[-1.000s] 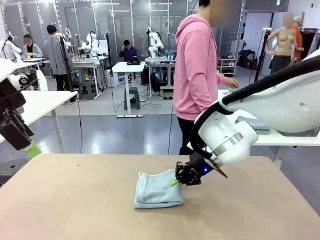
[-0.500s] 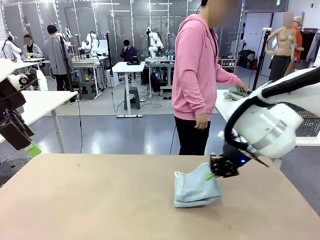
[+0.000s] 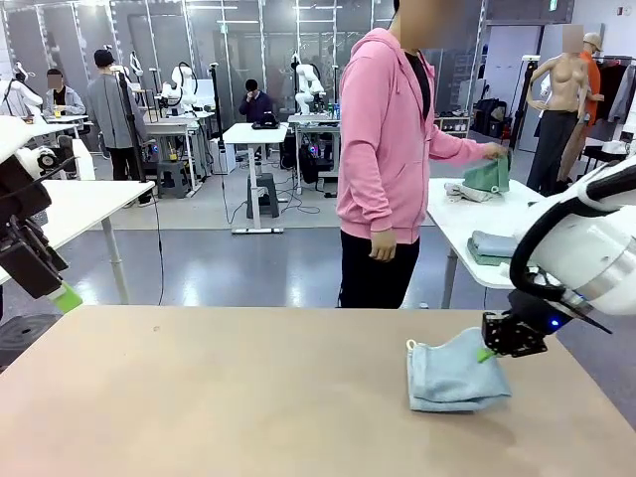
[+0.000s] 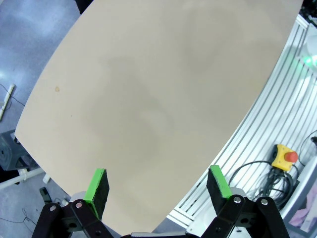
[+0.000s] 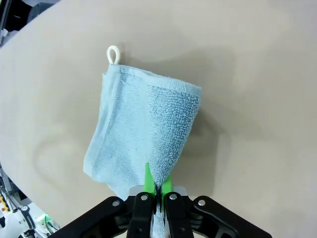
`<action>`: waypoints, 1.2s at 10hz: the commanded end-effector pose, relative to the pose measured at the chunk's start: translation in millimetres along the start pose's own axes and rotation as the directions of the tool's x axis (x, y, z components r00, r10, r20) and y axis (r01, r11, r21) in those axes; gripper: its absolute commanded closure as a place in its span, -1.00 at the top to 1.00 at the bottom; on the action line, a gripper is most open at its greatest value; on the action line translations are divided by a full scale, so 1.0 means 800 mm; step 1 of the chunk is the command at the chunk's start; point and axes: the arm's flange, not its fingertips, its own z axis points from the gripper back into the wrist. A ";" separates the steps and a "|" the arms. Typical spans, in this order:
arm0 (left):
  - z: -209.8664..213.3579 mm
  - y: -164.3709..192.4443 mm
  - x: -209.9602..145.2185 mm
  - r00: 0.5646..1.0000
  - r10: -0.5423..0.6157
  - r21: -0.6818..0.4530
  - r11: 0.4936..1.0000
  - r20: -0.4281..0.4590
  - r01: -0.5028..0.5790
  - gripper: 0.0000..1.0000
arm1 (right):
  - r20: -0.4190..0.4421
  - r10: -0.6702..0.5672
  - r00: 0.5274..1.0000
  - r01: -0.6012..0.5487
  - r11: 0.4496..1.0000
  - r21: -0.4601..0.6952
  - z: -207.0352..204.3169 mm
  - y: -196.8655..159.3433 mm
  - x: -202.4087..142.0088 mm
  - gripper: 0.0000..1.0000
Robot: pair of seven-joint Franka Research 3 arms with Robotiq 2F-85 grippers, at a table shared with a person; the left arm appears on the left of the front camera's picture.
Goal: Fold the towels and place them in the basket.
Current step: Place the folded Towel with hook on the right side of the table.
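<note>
Jaws clamped tight, our right gripper (image 5: 157, 186) pinches a corner of the folded light blue towel (image 3: 452, 378), which lies on the right part of the table (image 3: 199, 397). Our left gripper (image 4: 158, 181) hangs wide apart and empty at the table's left. Beyond, a person's hand (image 3: 494, 151) holds a green towel (image 3: 487, 177).

The towel (image 3: 452, 376) lies on the table (image 3: 199, 397), right side.

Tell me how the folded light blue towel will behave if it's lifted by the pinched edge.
Probably floppy: the light blue towel drapes from the edge pinched in the shut right gripper down to the table. Its folded terry layers look loose, so they may fall open if lifted. Likely light, too: a thin pinch holds that edge up.
</note>
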 end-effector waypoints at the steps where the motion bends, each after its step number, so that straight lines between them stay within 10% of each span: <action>1: 0.003 0.002 0.003 1.000 0.003 0.016 1.000 -0.019 -0.002 1.00 | -0.024 -0.006 1.000 0.005 0.999 -0.050 0.022 -0.016 0.001 -0.89; 5: 0.003 0.002 0.003 1.000 0.003 0.016 1.000 -0.019 -0.002 1.00 | -0.015 0.046 0.999 -0.048 0.978 -0.204 0.042 -0.023 0.016 -0.89; 6: 0.003 0.002 0.003 1.000 0.003 0.016 1.000 -0.019 -0.002 1.00 | -0.026 0.039 0.999 -0.044 0.974 -0.223 0.042 -0.021 0.019 -0.16; 7: 0.003 0.002 0.003 1.000 0.003 0.016 1.000 -0.019 -0.002 1.00 | -0.033 0.050 0.998 -0.056 0.970 -0.237 0.043 -0.016 0.020 -0.16; 8: 0.003 0.002 0.003 1.000 0.003 0.016 1.000 -0.019 -0.002 1.00 | -0.036 0.054 0.998 -0.061 0.963 -0.261 0.045 -0.013 0.021 0.56; 9: 0.003 0.002 0.003 1.000 0.003 0.016 1.000 -0.019 -0.002 1.00 | -0.028 0.052 0.998 -0.058 0.953 -0.296 0.048 -0.010 0.022 -0.11; 10: 0.003 0.002 0.003 1.000 0.003 0.016 1.000 -0.019 -0.002 1.00 | -0.024 0.056 0.998 -0.061 0.943 -0.327 0.049 -0.007 0.021 1.00; 11: 0.003 0.002 0.003 1.000 0.003 0.016 1.000 -0.019 -0.002 1.00 | -0.023 0.055 0.998 -0.060 0.937 -0.345 0.050 -0.005 0.019 0.62; 12: 0.003 0.002 0.003 1.000 0.003 0.016 1.000 -0.019 -0.002 1.00 | -0.023 0.056 0.998 -0.061 0.929 -0.365 0.052 -0.003 0.016 1.00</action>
